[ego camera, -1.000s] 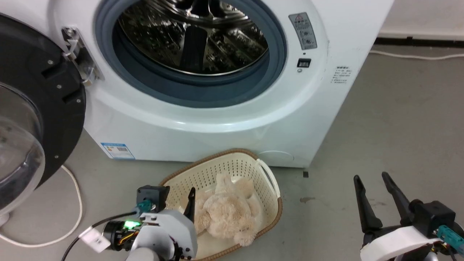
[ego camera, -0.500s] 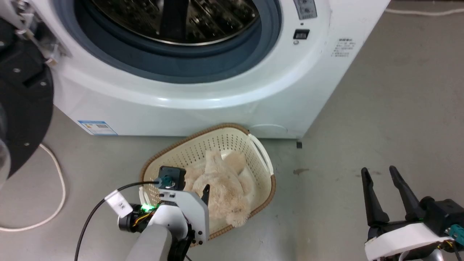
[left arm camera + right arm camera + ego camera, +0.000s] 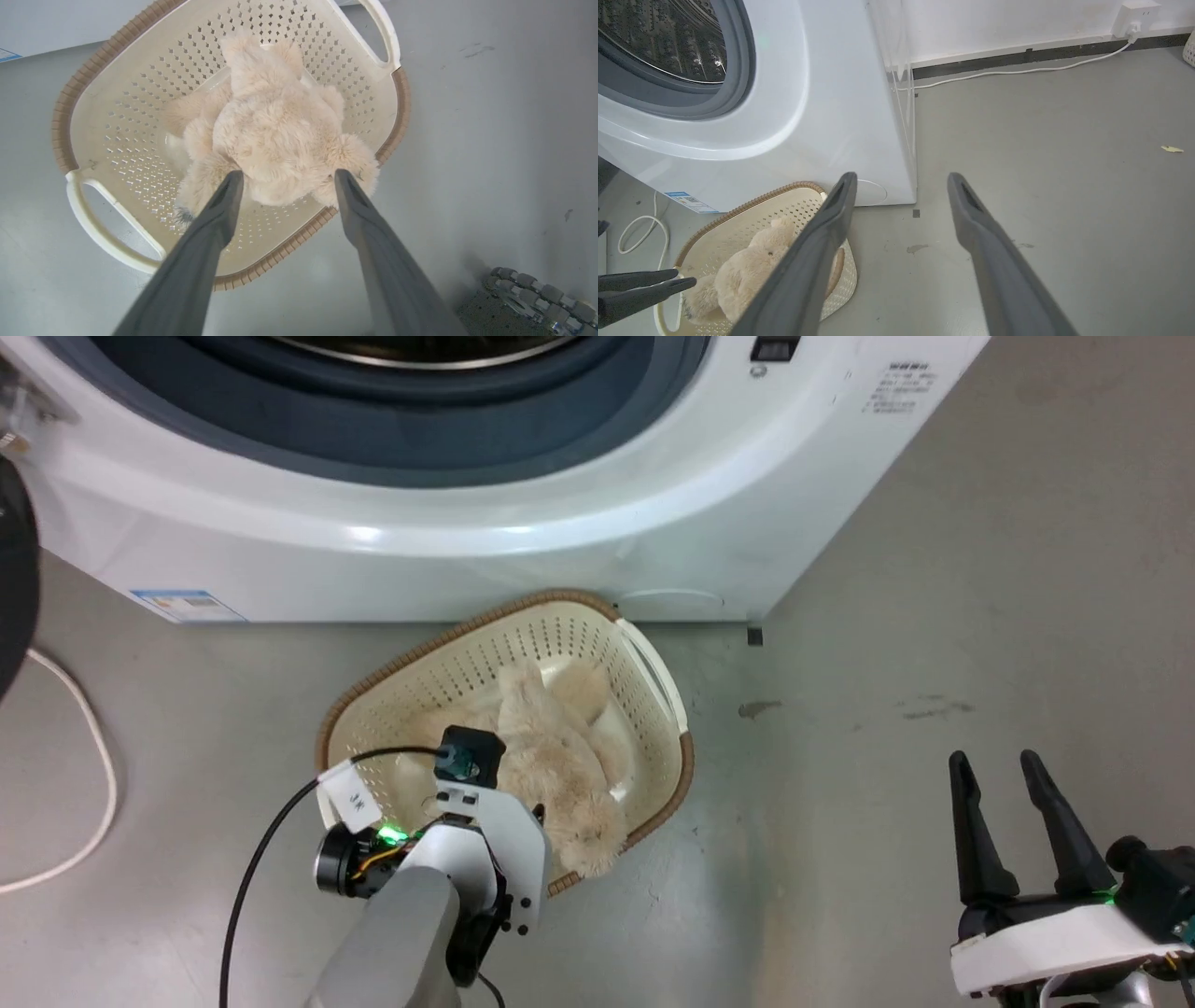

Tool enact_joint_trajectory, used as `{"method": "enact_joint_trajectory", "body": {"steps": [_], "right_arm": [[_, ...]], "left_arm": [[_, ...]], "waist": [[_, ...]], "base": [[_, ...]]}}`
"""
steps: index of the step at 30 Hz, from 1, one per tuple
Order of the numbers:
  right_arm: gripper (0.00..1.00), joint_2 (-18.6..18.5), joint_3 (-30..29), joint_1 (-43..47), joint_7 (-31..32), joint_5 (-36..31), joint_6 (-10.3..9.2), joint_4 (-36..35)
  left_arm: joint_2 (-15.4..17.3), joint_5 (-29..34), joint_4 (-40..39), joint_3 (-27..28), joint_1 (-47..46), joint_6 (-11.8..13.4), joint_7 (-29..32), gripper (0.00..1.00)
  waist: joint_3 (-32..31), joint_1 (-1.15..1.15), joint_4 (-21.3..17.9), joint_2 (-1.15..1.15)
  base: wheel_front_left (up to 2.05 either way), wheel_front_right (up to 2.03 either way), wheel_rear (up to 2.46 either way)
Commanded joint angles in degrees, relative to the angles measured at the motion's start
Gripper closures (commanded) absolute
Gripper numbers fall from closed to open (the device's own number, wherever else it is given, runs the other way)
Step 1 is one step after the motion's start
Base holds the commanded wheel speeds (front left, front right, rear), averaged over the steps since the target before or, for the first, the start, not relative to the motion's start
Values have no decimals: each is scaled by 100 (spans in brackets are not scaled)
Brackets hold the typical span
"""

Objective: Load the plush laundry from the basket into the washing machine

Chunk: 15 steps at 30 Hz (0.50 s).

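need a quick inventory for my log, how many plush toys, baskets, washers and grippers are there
fluffy cream-beige plush toy: 1
oval cream perforated plastic basket: 1
large white front-loading washing machine: 1
dark two-fingered grippers: 2, left gripper and right gripper
total: 5

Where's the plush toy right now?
Head view, left of centre: the plush laundry lies in the basket on the floor before the washing machine, left gripper open over it.

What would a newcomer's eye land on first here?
The fluffy cream plush toy lying in the oval basket on the floor, right in front of the washing machine. The left gripper hangs open at the toy's near end, straddling it. The right gripper, also open, hovers off to the right.
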Motion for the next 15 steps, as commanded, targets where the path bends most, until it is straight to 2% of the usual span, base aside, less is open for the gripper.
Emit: {"method": "enact_joint_trajectory", "body": {"steps": [1, 15], "right_arm": [[0, -7, -24, -133, -70, 73, 3, -27], [0, -8, -17, -233, -238, 364, 4, -112]], "left_arm": [[76, -26, 191, -130, -193, 86, 139, 0], [345, 16, 910, -711, -936, 546, 684, 0]], "waist": [[140, 0, -23, 0], [808, 0, -91, 0]], "base": [[0, 0, 0], [0, 0, 0]]}}
